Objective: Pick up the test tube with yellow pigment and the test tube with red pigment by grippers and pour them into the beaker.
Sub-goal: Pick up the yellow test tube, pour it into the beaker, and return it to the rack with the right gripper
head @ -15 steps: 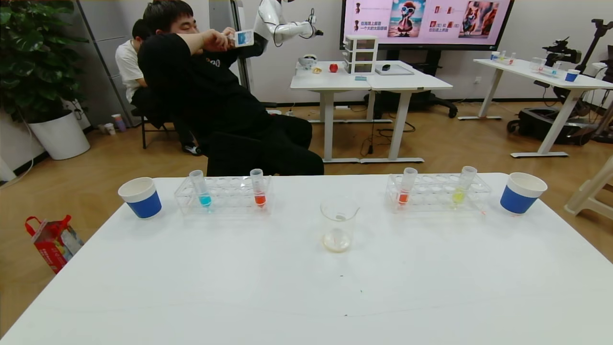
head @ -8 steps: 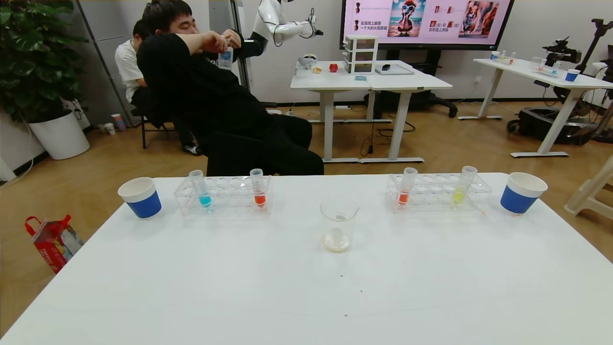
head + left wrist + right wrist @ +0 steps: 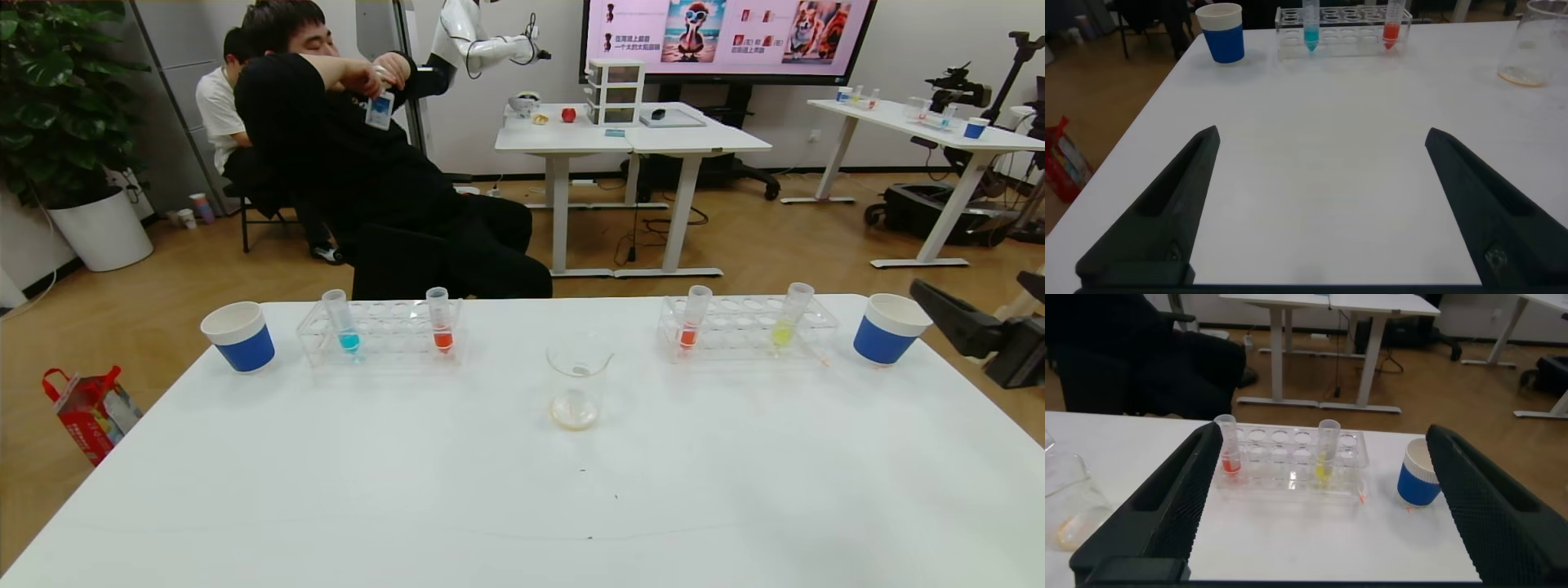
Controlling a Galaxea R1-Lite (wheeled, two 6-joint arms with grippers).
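The yellow test tube stands in the right clear rack, with a red test tube at that rack's left end. A second red tube stands in the left rack. The beaker stands at the table's middle, nearly empty. My right gripper is open at the right edge, beyond the blue cup. In the right wrist view it frames the yellow tube and red tube from a distance. My left gripper is open over bare table, far from the red tube.
A cyan tube stands in the left rack. Blue-and-white paper cups stand at the far left and far right. People sit behind the table's far edge. A red bag lies on the floor at left.
My right gripper has come into the head view at the right edge. The tubes, racks and beaker have not moved. The seated person behind still has his hands raised.
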